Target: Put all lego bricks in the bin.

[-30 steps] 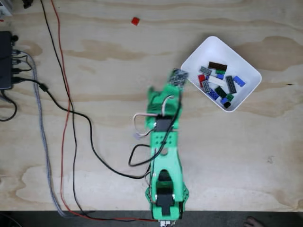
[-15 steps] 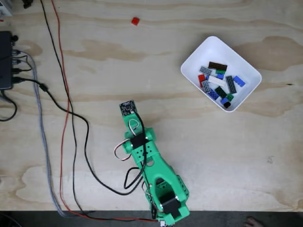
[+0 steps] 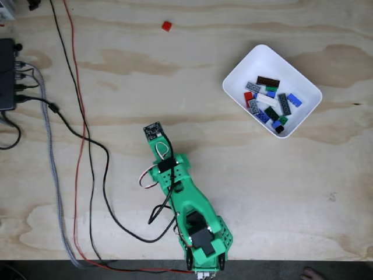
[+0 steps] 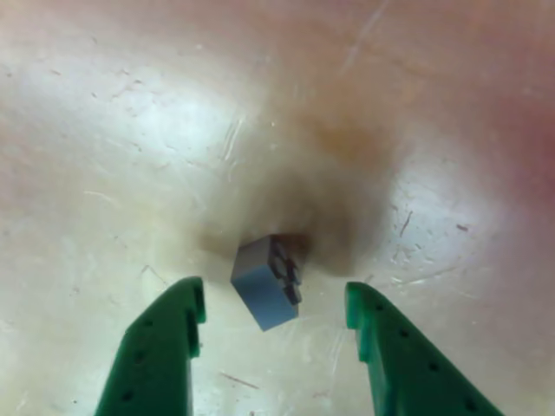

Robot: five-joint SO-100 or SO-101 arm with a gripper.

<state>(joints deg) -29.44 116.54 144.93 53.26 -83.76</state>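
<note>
On the plywood table (image 3: 280, 186) the green arm (image 3: 186, 210) reaches up from the near edge and leans a little to the left in the fixed view, its tip ending at a small dark circuit board (image 3: 154, 131) roughly mid-table. Off to the upper right sits the bin (image 3: 245, 65) — a shallow white tray turned at an angle — with a heap of lego bricks (image 3: 269, 104) in it: blue, grey, green, red, white, black and one brown. A lone red brick (image 3: 166, 25) lies far up the table near the top edge, well apart from both arm and bin. Black, red and grey cables (image 3: 81, 146) trail down the left side of the table.

In the other view, the gripper (image 4: 274, 299) looks straight down at the wood with its two green fingers (image 4: 165, 347) spread wide. Between them lies a small grey-blue brick (image 4: 264, 286), tilted, with its studded face turned to the right; neither finger touches it — there is clear wood on both sides. The gripper has hold of nothing
</note>
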